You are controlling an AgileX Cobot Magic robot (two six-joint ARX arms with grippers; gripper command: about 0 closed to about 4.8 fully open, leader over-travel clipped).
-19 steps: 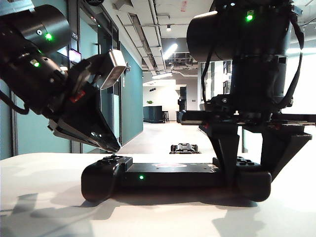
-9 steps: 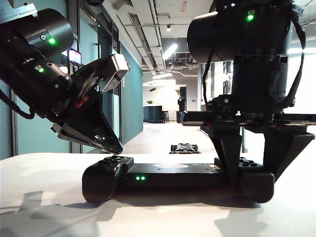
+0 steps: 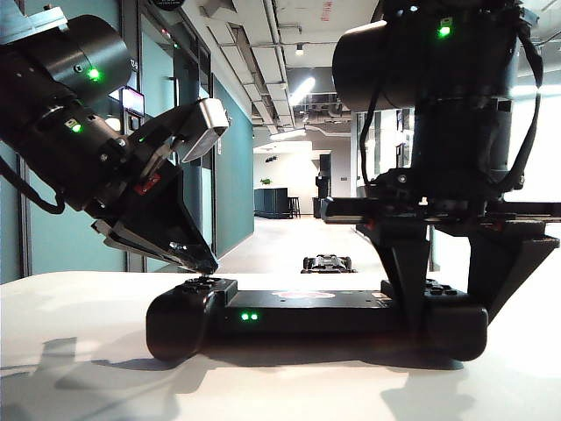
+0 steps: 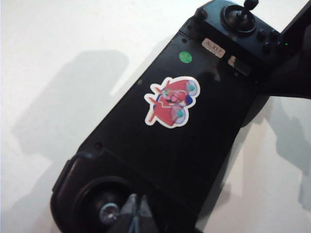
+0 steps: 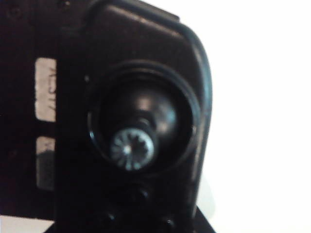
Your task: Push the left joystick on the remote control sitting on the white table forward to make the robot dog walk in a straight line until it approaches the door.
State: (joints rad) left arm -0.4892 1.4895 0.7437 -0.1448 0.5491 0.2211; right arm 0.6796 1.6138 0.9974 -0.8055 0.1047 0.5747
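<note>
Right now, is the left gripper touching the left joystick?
Touching. In the left wrist view the shut left gripper tip presses beside the left joystick cap, no gap visible; the exterior view agrees.

We see the remote control [image 3: 307, 314] lying on the white table [image 3: 79, 351]. The left gripper [image 3: 203, 266] sits over the left joystick [image 3: 203, 282]; the right gripper [image 3: 447, 289] straddles the opposite handle. Behind, the robot dog [image 3: 328, 262] stands on the corridor floor.
</note>
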